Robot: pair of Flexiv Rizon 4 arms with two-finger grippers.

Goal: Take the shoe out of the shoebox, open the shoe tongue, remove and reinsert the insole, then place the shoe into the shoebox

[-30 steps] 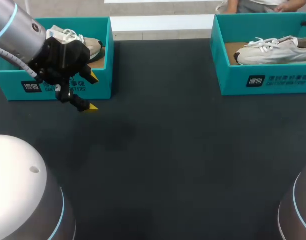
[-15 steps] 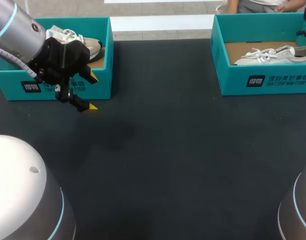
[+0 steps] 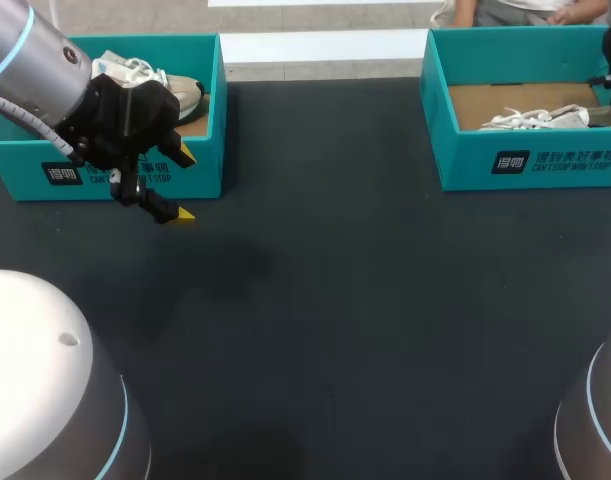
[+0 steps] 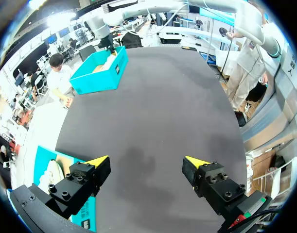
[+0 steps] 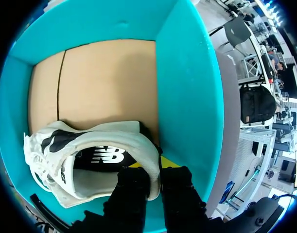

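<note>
Two fingers of the right hand [image 5: 154, 167] pinch the heel collar of the shoe [image 5: 107, 138], one inside the opening and one outside, so this hand is closed on it. The shoe lies low in the shoebox [image 5: 183, 97], its heel near the teal wall and its sole on or just above the cardboard floor; which, I cannot tell. A dark insole [image 5: 97, 158] sits inside the shoe and the tongue does not look pulled open.

Held like this, the shoe is just being set back. It was higher before, so only the last of the lowering and the release may be left.

The left hand [image 4: 146, 165] hangs wide open and empty over the table [image 3: 365, 300], just beside a second shoebox [image 3: 205, 172] holding a second shoe [image 3: 185, 95].
</note>
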